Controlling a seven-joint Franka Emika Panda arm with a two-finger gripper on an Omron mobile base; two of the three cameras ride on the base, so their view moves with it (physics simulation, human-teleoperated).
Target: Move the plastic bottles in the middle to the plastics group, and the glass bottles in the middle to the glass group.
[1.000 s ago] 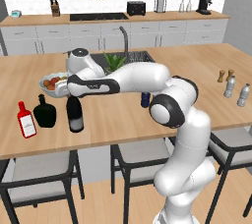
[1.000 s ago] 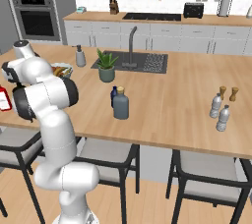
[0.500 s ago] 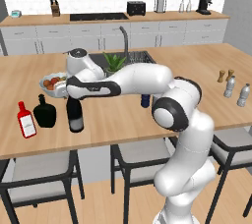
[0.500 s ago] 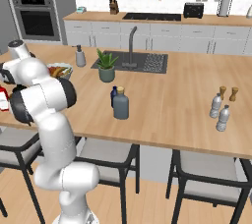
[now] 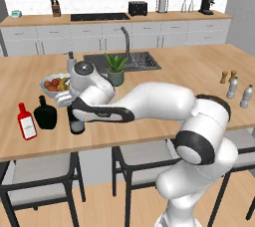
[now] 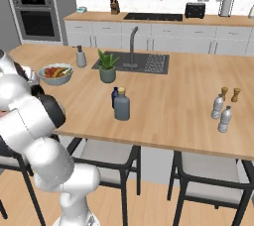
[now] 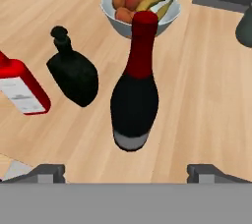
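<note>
Wine bottle (image 7: pixel 135 90) stands free beyond open pincer (image 7: pixel 126 171) fingers.

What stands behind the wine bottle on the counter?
Behind the wine bottle stands a white fruit bowl. The bottle's red top covers part of its fruit and front rim.

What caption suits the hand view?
Open gripper above the upright wine bottle, beside the black flask and red bottle.
</note>
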